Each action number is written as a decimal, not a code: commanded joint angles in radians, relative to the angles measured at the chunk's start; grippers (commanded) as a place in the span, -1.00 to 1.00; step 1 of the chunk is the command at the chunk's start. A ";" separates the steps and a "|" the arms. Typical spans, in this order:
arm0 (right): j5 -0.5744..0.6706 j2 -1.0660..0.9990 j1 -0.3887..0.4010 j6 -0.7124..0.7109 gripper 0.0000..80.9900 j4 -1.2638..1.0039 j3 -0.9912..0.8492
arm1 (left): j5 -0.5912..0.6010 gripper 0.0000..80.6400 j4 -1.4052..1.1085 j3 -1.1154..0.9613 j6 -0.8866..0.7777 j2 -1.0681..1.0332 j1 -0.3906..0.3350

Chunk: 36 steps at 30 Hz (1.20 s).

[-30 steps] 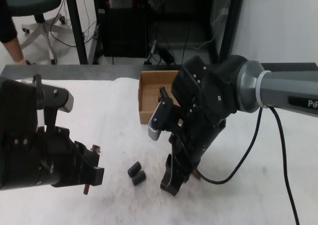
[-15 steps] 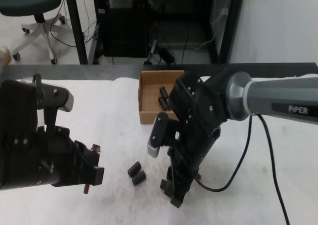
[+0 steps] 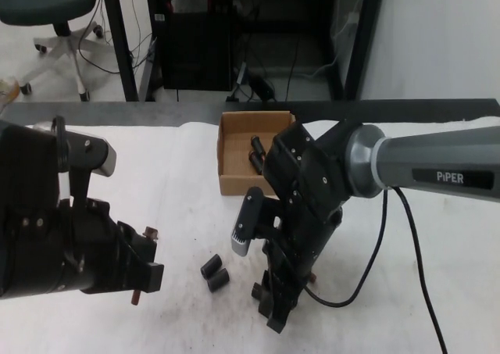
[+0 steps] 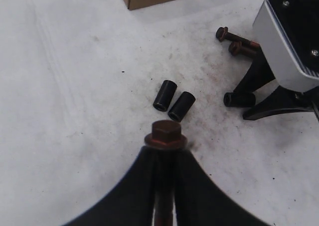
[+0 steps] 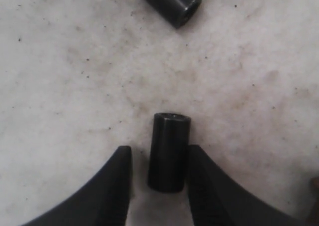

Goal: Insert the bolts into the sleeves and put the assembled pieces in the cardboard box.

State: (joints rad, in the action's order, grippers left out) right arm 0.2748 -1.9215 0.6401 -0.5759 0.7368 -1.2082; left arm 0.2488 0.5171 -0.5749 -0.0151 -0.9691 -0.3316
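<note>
1. Your left gripper (image 4: 164, 158) is clenched on a bolt (image 4: 165, 134), and the hex head sticks out past the fingertips. In the high view the gripper (image 3: 145, 269) sits over the left part of the worktop (image 3: 156, 159), toward the near edge.
2. Your right gripper (image 5: 160, 158) is down at the worktop surface, about mid-width and close to the near edge, with its jaws released.
3. A sleeve (image 5: 169, 151) lies flat between its fingers (image 5: 112, 186). You can see a gap on one side. The other side is tight, and I can't tell whether it touches.
4. A second sleeve (image 4: 165, 95) and a third sleeve (image 4: 181, 106) lie side by side on the worktop between your two grippers, just beside each other.
5. A loose bolt (image 4: 223, 34) and a second loose bolt (image 4: 235, 49) lie together just past the right gripper, on the side toward the box.
6. The cardboard box (image 3: 233, 147) sits at the far edge of the worktop, roughly mid-width. Dark assembled pieces (image 3: 256, 152) lie inside it, and your right arm covers part of the box.
</note>
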 commanded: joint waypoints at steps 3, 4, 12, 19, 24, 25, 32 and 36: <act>0.007 -0.011 -0.003 -0.003 -0.12 -0.038 -0.005 | -0.008 -1.00 -0.012 -0.004 0.008 0.011 0.003; 0.001 -0.011 -0.003 0.001 -0.13 -0.045 -0.005 | -0.008 -1.00 -0.012 -0.004 0.008 0.011 0.003; -0.015 -0.011 -0.003 0.000 -0.22 -0.067 -0.005 | -0.008 -1.00 -0.012 -0.004 0.008 0.011 0.003; -0.015 -0.011 -0.003 0.000 -0.78 -0.039 -0.005 | -0.008 -1.00 -0.012 -0.004 0.008 0.011 0.003; -0.015 0.000 0.000 0.058 -0.98 0.012 -0.005 | -0.008 -1.00 -0.015 -0.004 0.015 0.011 0.003; -0.015 0.011 0.000 0.083 -0.98 0.022 -0.007 | -0.008 -1.00 -0.020 -0.004 0.015 0.011 0.003; 0.093 0.190 -0.028 0.195 -0.98 0.061 -0.007 | 0.071 -1.00 -0.244 -0.004 0.015 0.011 0.003; 0.171 0.329 -0.080 0.246 -0.98 -0.022 -0.003 | 0.246 -1.00 -0.544 -0.004 -0.009 0.006 0.003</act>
State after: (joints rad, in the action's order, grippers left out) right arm 0.3813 -1.7063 0.6016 -0.3725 0.7772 -1.2085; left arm 0.3287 0.2218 -0.5735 -0.0066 -0.9691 -0.3316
